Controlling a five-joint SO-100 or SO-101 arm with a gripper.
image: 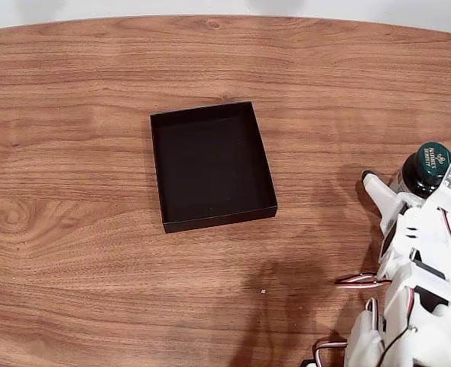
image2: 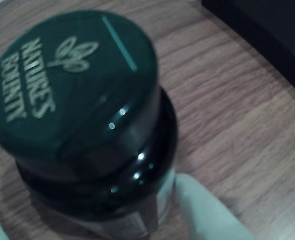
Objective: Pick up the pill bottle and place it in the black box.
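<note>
1. Pill bottle [image: 424,170]: one only, standing upright on the wooden table [image: 73,252] at the right edge of the fixed view, well apart from the box.
2. Its round green cap [image2: 70,82] faces the wrist camera and carries pale lettering reading "Nature's Bounty" with a small leaf mark; below the cap the dark glossy body and a strip of white label show.
3. One black box [image: 212,164] lies near the middle of the table in the fixed view, open side up, with nothing inside it. A dark corner of it shows at the upper right of the wrist view [image2: 267,35].
4. One white arm reaches up from the bottom right corner of the fixed view, and its gripper [image: 397,191] sits right at the bottle.
5. One white finger [image: 380,191] lies along the bottle's left side in the fixed view; the other is hidden by the arm.
6. The fingers are merely around the bottle, not clenched on it.
7. One tiny pale speck [image: 263,291] lies on the table below the box.
</note>
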